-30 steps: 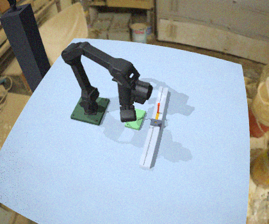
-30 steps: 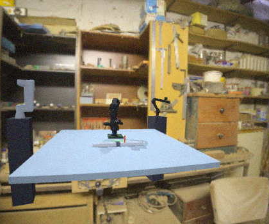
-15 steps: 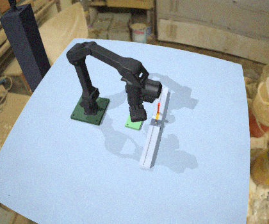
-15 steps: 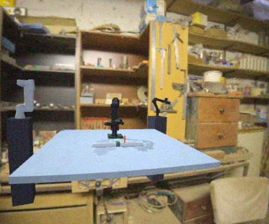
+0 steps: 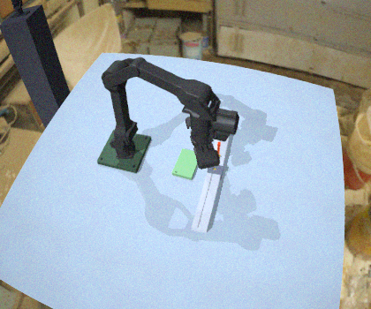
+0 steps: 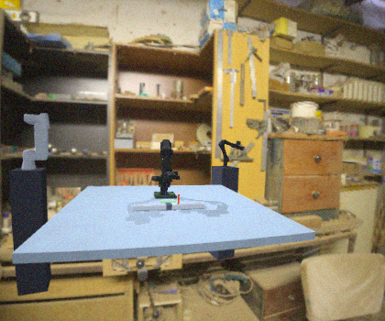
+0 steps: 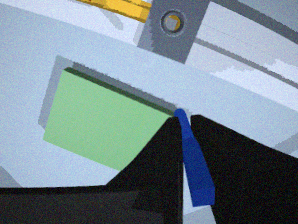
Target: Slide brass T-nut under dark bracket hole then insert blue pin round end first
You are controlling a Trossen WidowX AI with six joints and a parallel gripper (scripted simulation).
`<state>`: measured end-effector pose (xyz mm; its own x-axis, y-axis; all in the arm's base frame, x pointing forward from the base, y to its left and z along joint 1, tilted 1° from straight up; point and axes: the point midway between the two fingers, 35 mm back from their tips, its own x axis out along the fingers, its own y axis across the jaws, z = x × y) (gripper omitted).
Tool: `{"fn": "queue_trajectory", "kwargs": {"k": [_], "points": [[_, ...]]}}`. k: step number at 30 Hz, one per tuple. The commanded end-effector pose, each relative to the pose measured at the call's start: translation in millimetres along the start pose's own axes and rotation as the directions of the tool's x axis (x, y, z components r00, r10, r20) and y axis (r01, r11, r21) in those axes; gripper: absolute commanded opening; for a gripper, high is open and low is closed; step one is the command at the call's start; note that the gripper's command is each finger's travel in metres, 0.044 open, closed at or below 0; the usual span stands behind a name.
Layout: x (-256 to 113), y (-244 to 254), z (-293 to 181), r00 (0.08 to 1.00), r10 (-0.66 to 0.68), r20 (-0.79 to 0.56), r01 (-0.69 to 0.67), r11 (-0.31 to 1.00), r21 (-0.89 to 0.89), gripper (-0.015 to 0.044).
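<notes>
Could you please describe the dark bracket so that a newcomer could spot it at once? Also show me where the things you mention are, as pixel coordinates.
On the pale blue table [image 5: 112, 247] [image 6: 162, 238] lies a long silvery rail [image 5: 204, 207] [image 6: 148, 207]. The bracket [image 5: 219, 169] [image 6: 169, 206] [image 7: 159, 42] crosses it near mid-length. Unlike the green tray [image 5: 185, 164] [image 7: 100, 120] beside the rail, it is dark grey with a round, rimmed hole.
</notes>
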<state>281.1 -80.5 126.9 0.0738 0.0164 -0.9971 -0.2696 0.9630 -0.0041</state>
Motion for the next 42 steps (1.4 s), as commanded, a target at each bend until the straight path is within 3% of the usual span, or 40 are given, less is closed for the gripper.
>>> {"fn": "queue_trajectory", "kwargs": {"k": [1,13,24,42], "points": [[0.6,-2.2,13.1,1.000,0.003,0.012,-0.003,1.000,-0.012,-0.0150],[5.0,-6.0,47.7,0.999,0.012,0.032,-0.010,0.998,-0.065,-0.0150],[34.0,-3.3,35.6,0.999,0.011,0.032,-0.009,0.998,-0.054,-0.0150],[34.8,-4.1,38.8,0.999,0.012,0.031,-0.010,0.998,-0.056,-0.0150]]}}
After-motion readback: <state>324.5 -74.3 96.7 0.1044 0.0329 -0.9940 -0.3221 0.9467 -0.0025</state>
